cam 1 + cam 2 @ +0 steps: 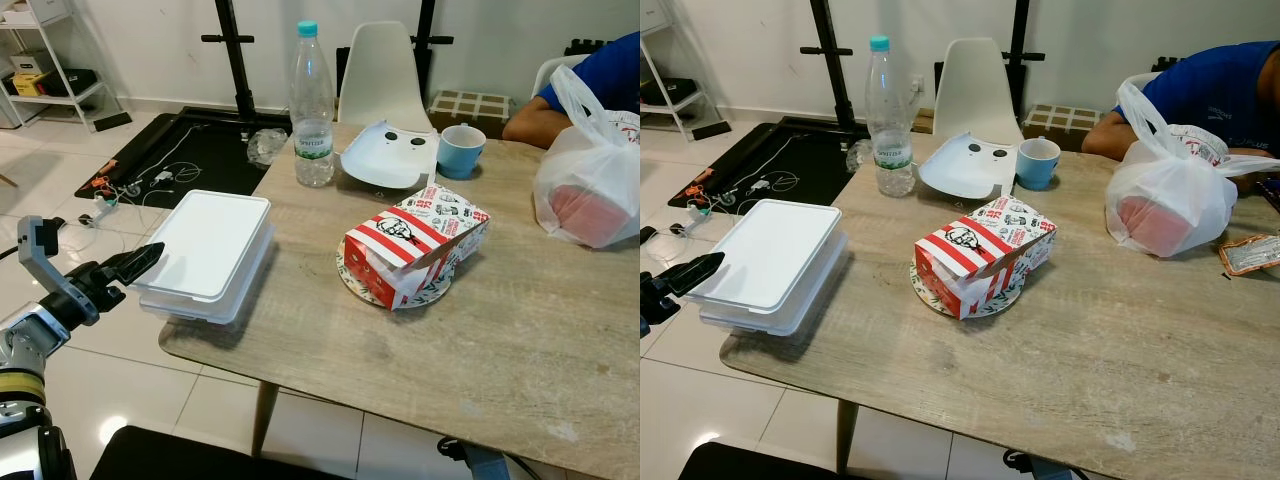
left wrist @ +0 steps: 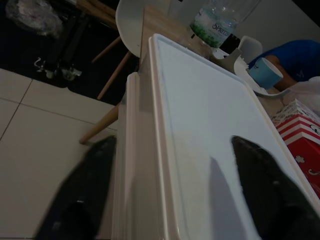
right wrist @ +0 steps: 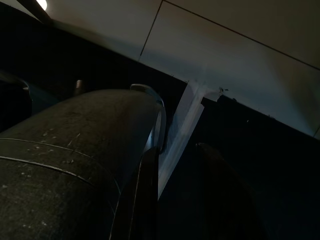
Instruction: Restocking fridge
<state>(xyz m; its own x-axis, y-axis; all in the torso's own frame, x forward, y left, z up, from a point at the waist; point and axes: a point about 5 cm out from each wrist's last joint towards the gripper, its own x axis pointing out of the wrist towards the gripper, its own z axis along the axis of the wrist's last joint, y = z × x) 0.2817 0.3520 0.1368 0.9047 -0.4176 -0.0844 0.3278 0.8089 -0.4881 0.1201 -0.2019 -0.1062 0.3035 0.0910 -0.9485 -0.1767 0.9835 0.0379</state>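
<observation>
Straddling the near edge of the white-lidded plastic container (image 1: 208,252), the left gripper (image 2: 170,195) has one black finger over the lid and the other down beside the box's side wall, the jaws spread wide; whether either finger actually touches the plastic cannot be told. The fingers' bases run off the bottom of the left wrist view, and in the head views the arm (image 1: 40,310) is cut by the frame's left edge. The container sits at the table's (image 1: 520,340) left corner, its near end hanging slightly past the edge. Further in stand a clear water bottle (image 1: 312,105), a white curved plastic piece (image 1: 385,155) and a blue cup (image 1: 461,150). A red-striped chicken box (image 1: 415,245) lies on a patterned plate (image 1: 352,280) at mid-table. A white plastic bag (image 1: 590,180) with something red inside rests at the right, beside a person's arm in a blue sleeve (image 1: 590,75). The right wrist view is very dark: the right gripper (image 3: 175,200) hangs in shade, fingers a narrow gap apart, holding nothing.
</observation>
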